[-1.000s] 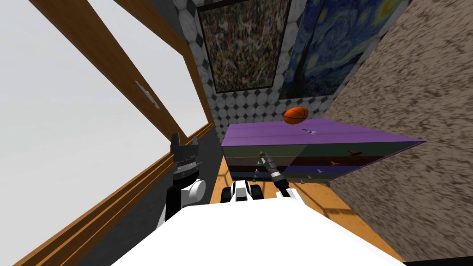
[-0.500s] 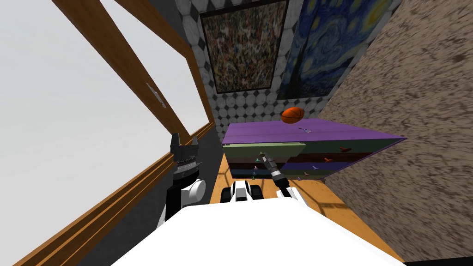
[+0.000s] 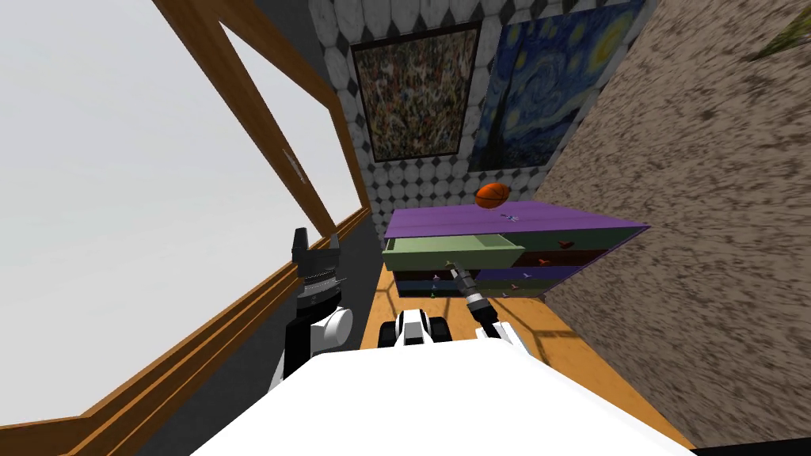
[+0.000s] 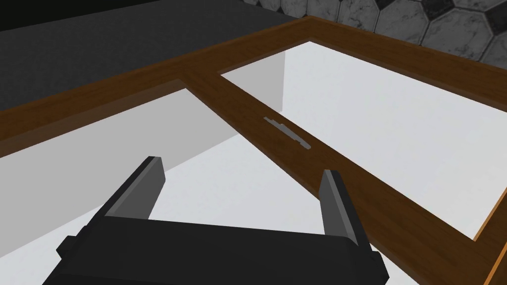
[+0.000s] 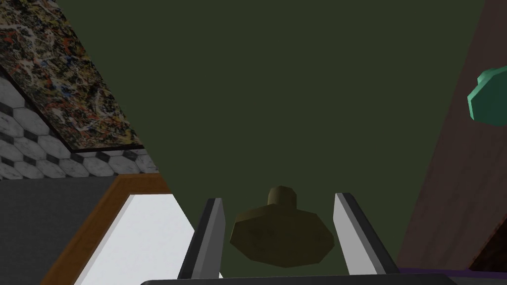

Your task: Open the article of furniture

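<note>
Window [image 3: 119, 198] glass in a brown wooden frame [image 3: 237, 103] takes up the whole side on my left, and a speckled wall [image 3: 697, 237] closes off the right. Between them, against a tiled back wall hung with two paintings [image 3: 416, 91], stands the dresser [image 3: 554, 223]. Its right end is tight against the speckled wall, and an orange floor [image 3: 570, 348] lies in front. It has a purple top and rows of drawers in different colours, each with small knobs.

The green drawer [image 3: 447, 252] at the upper left stands pulled out from the front with its inside showing, while the other drawers sit flush. An orange basketball [image 3: 492, 195] rests on the top near the back, and just beside it lies something too small to name.

The right pincer [image 5: 279, 198] reaches to the green drawer's front and is closed on its olive knob [image 5: 282, 237], one finger at each side. A teal knob [image 5: 487, 96] sits on the brown drawer front next to it. The left pincer [image 4: 241, 167] is raised near the window frame, well apart from the dresser, its fingers spread wide.
</note>
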Robot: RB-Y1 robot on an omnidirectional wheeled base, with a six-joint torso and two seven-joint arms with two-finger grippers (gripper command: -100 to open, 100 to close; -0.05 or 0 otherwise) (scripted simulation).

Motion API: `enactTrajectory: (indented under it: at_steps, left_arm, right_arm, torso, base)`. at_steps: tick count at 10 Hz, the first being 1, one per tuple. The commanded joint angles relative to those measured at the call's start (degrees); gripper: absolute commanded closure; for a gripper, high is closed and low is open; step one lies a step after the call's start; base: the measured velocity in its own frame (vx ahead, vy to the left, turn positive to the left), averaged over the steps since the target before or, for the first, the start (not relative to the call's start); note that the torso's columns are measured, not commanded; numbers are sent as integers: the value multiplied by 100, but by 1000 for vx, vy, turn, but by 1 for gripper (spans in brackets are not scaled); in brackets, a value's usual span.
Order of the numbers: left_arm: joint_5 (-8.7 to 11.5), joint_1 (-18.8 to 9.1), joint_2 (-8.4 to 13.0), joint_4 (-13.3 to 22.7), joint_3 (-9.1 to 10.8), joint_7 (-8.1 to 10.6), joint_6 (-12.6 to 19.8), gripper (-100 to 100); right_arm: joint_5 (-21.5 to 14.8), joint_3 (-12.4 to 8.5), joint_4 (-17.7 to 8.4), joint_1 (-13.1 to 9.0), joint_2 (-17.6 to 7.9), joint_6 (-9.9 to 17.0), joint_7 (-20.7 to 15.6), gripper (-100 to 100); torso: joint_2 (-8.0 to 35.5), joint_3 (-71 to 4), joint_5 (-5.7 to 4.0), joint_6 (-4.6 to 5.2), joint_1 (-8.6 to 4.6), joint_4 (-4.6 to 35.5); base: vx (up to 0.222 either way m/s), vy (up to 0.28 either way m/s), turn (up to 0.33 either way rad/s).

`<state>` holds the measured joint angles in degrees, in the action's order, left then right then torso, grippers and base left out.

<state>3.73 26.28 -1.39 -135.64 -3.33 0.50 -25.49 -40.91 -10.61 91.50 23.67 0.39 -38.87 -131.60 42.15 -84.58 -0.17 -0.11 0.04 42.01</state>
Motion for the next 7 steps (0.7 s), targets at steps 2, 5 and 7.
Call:
enactTrajectory:
  at_steps: [2,5,7]
  left_arm:
    - [0,-1,0,0,0,0,0,0]
    - [0,0,0,0,0,0,0,0]
    - [0,0,0,0,0,0,0,0]
  right_arm:
    - [-15,31,20,65,-27,-11,37,100]
    - [-38,76,32,181,-53,-24,73,100]
    - [-19,60,66,145,-73,-53,86,100]
  torso:
    - [-12,-5,-8,3,-17,-7]
    - [-4,-3,0,3,-9,1]
    - [-19,-11,-4,7,-15,-6]
  base:
    - [-160,13,-6]
    - [-164,17,-24]
    - [-117,17,-10]
